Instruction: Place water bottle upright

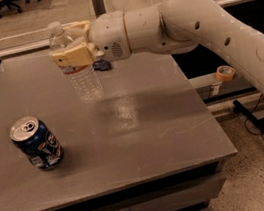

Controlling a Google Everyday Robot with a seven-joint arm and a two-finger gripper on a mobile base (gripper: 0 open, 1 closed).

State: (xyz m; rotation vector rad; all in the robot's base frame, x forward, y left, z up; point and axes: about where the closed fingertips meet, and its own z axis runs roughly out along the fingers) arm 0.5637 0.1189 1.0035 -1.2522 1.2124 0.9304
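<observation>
Water bottle [85, 82]: clear ribbed plastic with a white cap, upper left of centre, nearly upright with the cap leaning slightly left. Its label band is mostly hidden behind tan fingers [76, 55]. Gripper [70, 43]: clamped on the bottle's upper body, with the white arm [193, 20] cut off at the right edge. Grey table [141, 126]: whether the bottle's base touches it cannot be told. Blue soda can [37, 143]: standing at lower left, well apart from the bottle. Small dark object [102, 65]: partly hidden behind the gripper, unidentifiable. Tape roll [224, 72]: right of the table, on a lower ledge.
</observation>
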